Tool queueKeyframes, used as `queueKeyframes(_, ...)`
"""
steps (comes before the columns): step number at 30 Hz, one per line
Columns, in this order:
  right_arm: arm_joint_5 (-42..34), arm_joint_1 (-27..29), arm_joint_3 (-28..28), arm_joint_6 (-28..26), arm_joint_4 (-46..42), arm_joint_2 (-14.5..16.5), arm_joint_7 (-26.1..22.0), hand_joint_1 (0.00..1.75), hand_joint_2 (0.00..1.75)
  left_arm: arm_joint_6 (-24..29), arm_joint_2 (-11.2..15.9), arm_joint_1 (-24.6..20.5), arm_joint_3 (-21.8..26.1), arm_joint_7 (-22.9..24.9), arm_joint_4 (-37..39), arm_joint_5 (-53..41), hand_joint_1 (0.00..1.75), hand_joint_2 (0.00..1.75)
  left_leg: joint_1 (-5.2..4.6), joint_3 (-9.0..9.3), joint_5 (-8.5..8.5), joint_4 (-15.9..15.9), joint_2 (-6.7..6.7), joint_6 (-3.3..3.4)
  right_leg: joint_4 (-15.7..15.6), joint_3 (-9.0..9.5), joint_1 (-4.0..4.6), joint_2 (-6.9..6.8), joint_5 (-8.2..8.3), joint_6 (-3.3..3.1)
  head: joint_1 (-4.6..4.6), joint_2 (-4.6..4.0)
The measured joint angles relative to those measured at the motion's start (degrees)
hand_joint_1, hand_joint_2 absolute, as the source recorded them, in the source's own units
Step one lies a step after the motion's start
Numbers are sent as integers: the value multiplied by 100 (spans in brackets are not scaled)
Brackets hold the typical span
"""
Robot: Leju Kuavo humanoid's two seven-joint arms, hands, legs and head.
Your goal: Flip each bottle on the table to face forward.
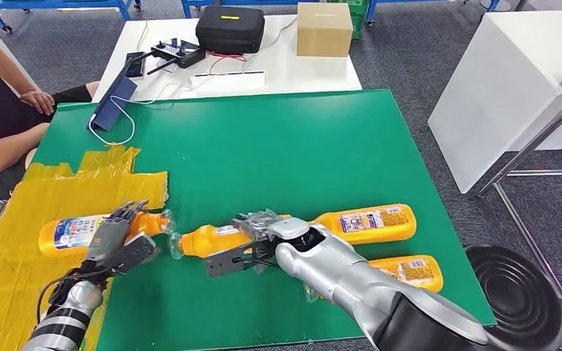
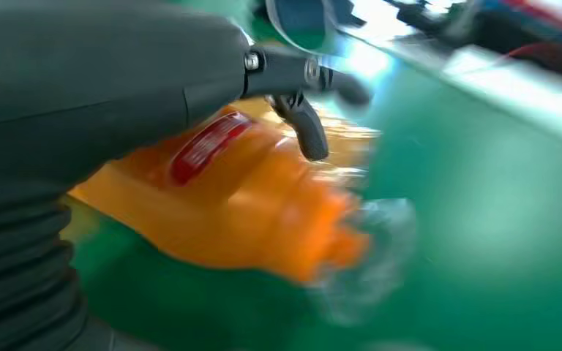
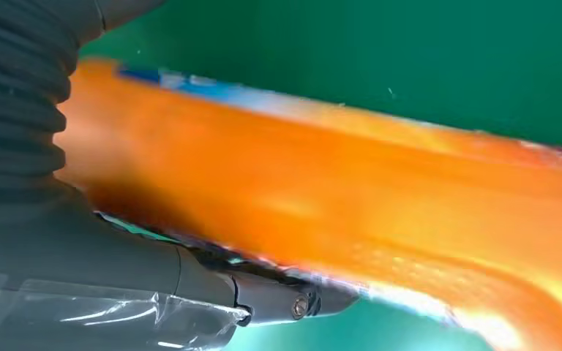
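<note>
Several orange bottles lie on their sides on the green table (image 1: pixel 278 146). The left bottle (image 1: pixel 73 232) rests on yellow tape, its clear cap toward the middle. My left hand (image 1: pixel 117 238) lies over its neck with fingers stretched and thumb apart; the left wrist view, blurred, has the bottle (image 2: pixel 249 212) under the hand (image 2: pixel 117 88). My right hand (image 1: pixel 256 235) grips the middle bottle (image 1: pixel 205 239), fingers over it and thumb below; that bottle (image 3: pixel 351 190) runs across the palm (image 3: pixel 44 219). A long bottle (image 1: pixel 369 223) and another bottle (image 1: pixel 410 269) lie to the right.
Yellow tape (image 1: pixel 51 190) covers the table's left part. A blue pouch with a white cable (image 1: pixel 113 102) lies at the far left corner. A person (image 1: pixel 0 110) sits at the left. Behind stands a white table with a black case (image 1: pixel 230 28) and a cardboard box (image 1: pixel 324 29).
</note>
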Motion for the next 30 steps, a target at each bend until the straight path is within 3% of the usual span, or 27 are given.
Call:
queueKeyframes(4,286,32,239,94,330,33,-119,161,175,-1426,-127,59,74,-600,-195,1688,0,0,-1,3,-3,0,-1,1,-2,2,-1,0,0,0,3,0)
queueKeyframes(5,343,28,280,95,397,45,-139,170,175,-1811,-165,98,112,-702,-287,2125,0,0,-1,7,-5,0,7,1,-3,3,-1,6,0,0,1,0)
queueKeyframes(9,519,38,376,73,612,100,-170,175,175,-3079,-315,277,317,-892,-784,3616,0,0,0,20,-11,0,26,-1,-5,7,0,21,0,0,1,1)
queueKeyframes(13,558,23,387,-75,740,169,-73,175,175,-3781,-474,484,527,-818,-1364,4592,0,0,1,28,-10,-1,25,-1,-5,16,1,20,-1,-1,1,0)
queueKeyframes(16,475,20,338,-259,791,226,-3,175,175,-3986,-554,638,634,-725,-1690,4940,0,0,2,30,-7,-1,24,-2,-4,21,2,20,0,-2,0,0)
queueKeyframes(19,192,44,127,-805,806,285,-24,175,175,-4139,-601,823,709,-651,-1982,5265,0,0,3,28,-5,-1,25,-2,-4,22,1,20,0,-1,1,0)
queueKeyframes(24,-283,209,-607,-1861,615,302,-323,175,175,-4231,-624,1264,829,-596,-2477,5582,0,0,2,1,-5,0,24,-1,-3,-4,1,20,2,0,2,0)
queueKeyframes(28,-360,321,-1060,-2152,317,300,-497,175,175,-4249,-636,1482,904,-574,-2733,5705,0,0,3,-17,-5,1,14,-1,-2,-19,2,12,0,1,3,0)
queueKeyframes(30,-446,482,-1282,-2443,29,292,-730,175,175,-4238,-646,1608,956,-535,-2857,5812,0,87,4,-28,-6,0,18,-2,-1,-31,2,15,0,1,3,0)
